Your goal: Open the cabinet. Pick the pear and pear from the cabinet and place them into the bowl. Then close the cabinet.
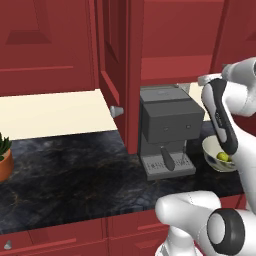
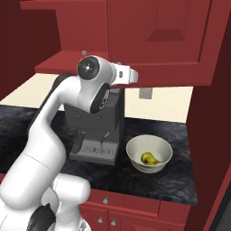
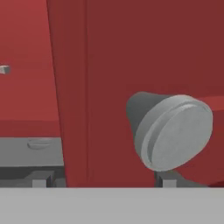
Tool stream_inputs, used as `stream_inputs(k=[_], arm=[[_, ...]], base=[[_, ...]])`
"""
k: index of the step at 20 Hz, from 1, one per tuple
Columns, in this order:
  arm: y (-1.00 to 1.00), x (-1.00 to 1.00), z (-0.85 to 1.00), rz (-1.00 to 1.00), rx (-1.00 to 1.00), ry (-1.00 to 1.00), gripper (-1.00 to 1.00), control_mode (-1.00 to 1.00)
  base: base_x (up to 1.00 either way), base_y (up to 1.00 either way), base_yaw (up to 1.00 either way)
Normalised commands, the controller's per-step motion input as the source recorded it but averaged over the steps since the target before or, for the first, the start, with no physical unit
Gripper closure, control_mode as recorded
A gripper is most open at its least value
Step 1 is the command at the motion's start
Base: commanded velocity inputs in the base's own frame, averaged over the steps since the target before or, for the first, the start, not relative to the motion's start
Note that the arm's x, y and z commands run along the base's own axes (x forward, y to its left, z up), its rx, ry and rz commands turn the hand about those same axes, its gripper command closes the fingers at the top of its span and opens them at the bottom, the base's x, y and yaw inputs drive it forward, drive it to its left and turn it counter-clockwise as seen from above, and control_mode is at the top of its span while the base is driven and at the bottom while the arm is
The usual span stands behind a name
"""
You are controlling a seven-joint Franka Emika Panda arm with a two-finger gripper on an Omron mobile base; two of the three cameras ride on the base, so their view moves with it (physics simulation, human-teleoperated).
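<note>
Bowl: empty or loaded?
Loaded. The bowl by the coffee machine holds yellow-green fruit; whether one pear or two, cannot tell.

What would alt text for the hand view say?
A round silver knob juts from a dark red cabinet door, seen very close. To the left, past the door's edge, a grey coffee machine top sits below more red panelling.

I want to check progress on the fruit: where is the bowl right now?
The bowl sits on the dark counter just right of the coffee machine in the right base view, with yellow-green fruit inside.
</note>
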Motion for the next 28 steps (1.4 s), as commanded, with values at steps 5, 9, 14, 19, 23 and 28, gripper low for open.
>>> stream_inputs(k=[5,9,14,19,23,28], arm=[[0.00,0.58,-0.20,0.00,0.00,-0.04,-1.00,-1.00],[0.00,0.62,-0.23,0.00,0.00,-0.03,-1.00,-1.00],[0.00,0.42,-0.02,0.00,0.00,-0.01,-1.00,-1.00],[0.00,0.25,0.00,0.00,0.00,-0.07,-1.00,-1.00],[0.00,0.21,0.00,0.00,0.00,-0.09,-1.00,-1.00],[0.00,0.12,0.02,0.00,0.00,-0.02,-1.00,-1.00]], base=[[0.00,0.00,0.00],[0.00,0.00,0.00],[0.00,0.00,0.00],[0.00,0.00,0.00],[0.00,0.00,0.00],[0.00,0.00,0.00]])
